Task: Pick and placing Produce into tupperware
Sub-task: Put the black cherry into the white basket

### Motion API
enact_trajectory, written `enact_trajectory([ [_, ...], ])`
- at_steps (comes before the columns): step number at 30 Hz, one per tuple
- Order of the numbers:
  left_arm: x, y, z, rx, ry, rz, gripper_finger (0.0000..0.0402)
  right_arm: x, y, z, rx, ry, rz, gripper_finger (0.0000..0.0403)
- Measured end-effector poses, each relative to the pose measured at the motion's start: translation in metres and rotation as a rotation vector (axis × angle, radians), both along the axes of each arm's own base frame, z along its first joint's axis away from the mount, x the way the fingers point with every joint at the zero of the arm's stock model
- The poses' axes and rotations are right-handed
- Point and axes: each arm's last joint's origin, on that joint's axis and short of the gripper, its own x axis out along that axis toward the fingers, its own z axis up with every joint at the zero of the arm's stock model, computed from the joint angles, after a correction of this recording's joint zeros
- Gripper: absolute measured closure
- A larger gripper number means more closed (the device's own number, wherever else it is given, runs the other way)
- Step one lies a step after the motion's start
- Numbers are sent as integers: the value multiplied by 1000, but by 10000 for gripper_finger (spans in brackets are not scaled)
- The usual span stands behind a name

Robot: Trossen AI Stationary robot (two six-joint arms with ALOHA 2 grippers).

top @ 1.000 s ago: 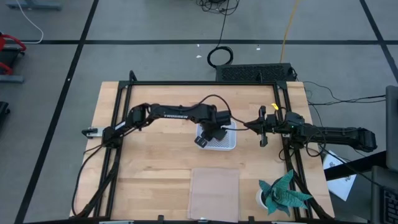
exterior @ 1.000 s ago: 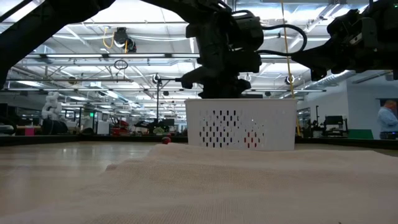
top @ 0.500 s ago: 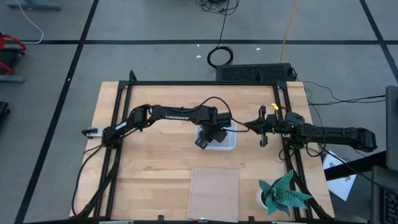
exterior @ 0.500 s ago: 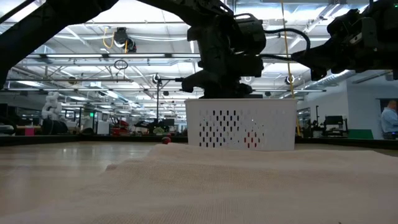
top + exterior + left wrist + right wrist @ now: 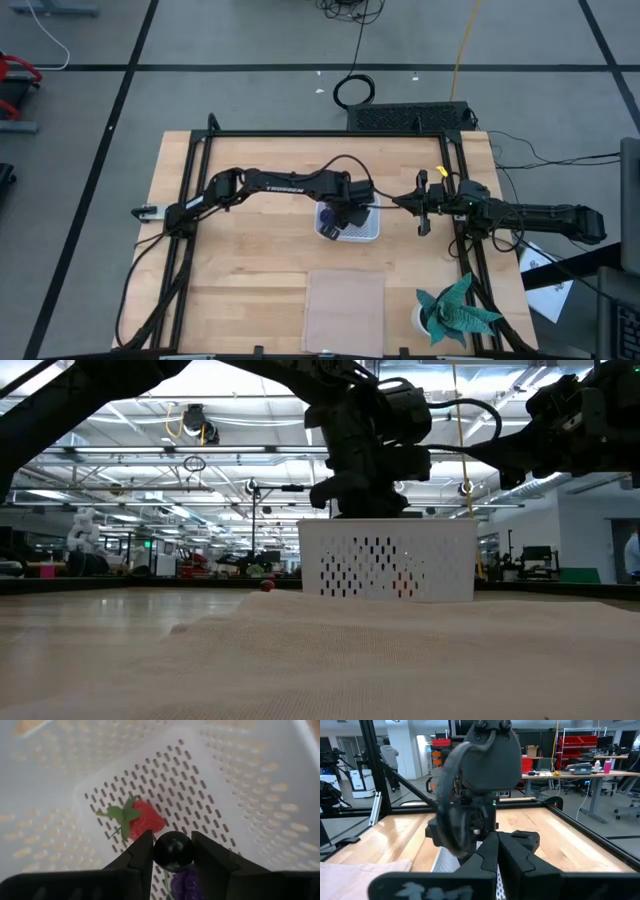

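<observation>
Shifted deeper over the tupperware (image 5: 366,231), left claw (image 5: 172,851) grips a round dark berry (image 5: 172,851) — right claw (image 5: 496,851) shut.

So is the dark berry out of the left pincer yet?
No, it is held. The left pincer is shut on the dark berry over the white container, above the strawberry and purple bunch.

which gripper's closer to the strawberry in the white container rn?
Left. The left gripper hangs over the white container, holding a dark berry just above the strawberry. The right gripper waits shut outside the container, off its right side.
</observation>
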Motion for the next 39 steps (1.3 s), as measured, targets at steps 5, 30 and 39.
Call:
enact_trajectory([
  [5, 1, 7, -4, -39, 10, 132, 289, 0, 0, 0, 1, 0, -2, 403],
  [30, 4, 4, -12, -70, -5, 358, 289, 0, 0, 0, 12, -1, 0, 403],
  [39, 3, 9, -12, -83, 1, 494, 289, 0, 0, 0, 12, -1, 0, 403],
])
